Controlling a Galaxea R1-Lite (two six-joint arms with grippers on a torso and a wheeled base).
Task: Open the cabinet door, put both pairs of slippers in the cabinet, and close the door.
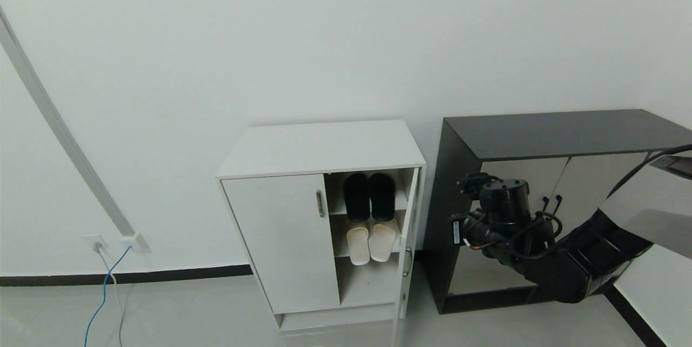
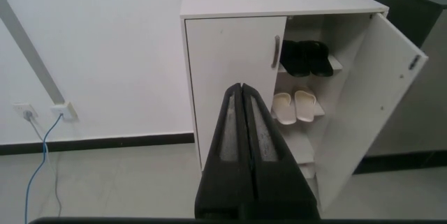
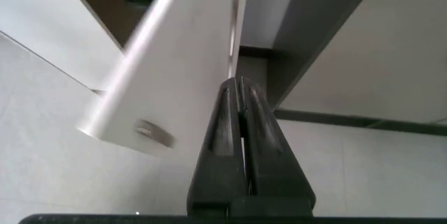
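A wall socket (image 1: 94, 241) with a blue cable (image 1: 102, 298) is at the far left. The left gripper (image 2: 242, 86) is clenched on nothing and faces the white cabinet (image 1: 319, 147) from well back. The cabinet's left door (image 1: 281, 239) is closed. Inside, the black slippers (image 1: 370, 195) lie on the top shelf and the white slippers (image 1: 370, 243) on the shelf below. The right door (image 1: 409, 239) stands open. The right gripper (image 3: 239, 81), clenched and empty, is near that door's edge, in front of a black cabinet (image 1: 540, 131).

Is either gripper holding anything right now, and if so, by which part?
Nothing is held. The left gripper and the right gripper are both shut with nothing between their fingers.
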